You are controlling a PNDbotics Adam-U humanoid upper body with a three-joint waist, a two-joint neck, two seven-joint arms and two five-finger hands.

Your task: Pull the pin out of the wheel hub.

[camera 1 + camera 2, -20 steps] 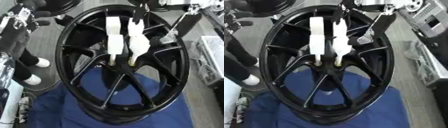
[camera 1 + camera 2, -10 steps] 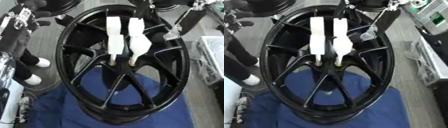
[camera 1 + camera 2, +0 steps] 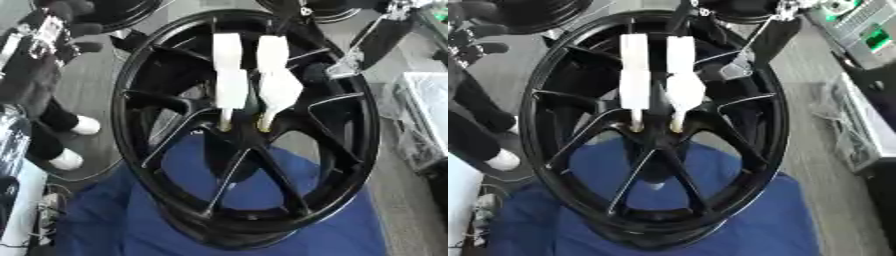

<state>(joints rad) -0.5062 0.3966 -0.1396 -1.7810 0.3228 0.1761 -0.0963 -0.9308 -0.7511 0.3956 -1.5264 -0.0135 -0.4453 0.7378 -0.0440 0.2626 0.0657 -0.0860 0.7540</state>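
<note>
A black multi-spoke wheel hub lies tilted on a blue cloth. Two white pins stand side by side in its centre, the left pin and the right pin, their thin metal tips set into the hub's middle. My right hand comes in from the upper right on a black forearm and hangs over an upper right spoke, to the right of the pins and apart from them. My left hand is at the upper left outside the rim, fingers relaxed and holding nothing.
Another black wheel lies at the top edge behind the hub. A pale bin and a cabinet stand along the right side. A person's dark legs and white shoes are on the floor at the left.
My right forearm has hardly moved, and the hand stays over the same upper right spoke. Both pins remain in the hub. The view has not shifted.
</note>
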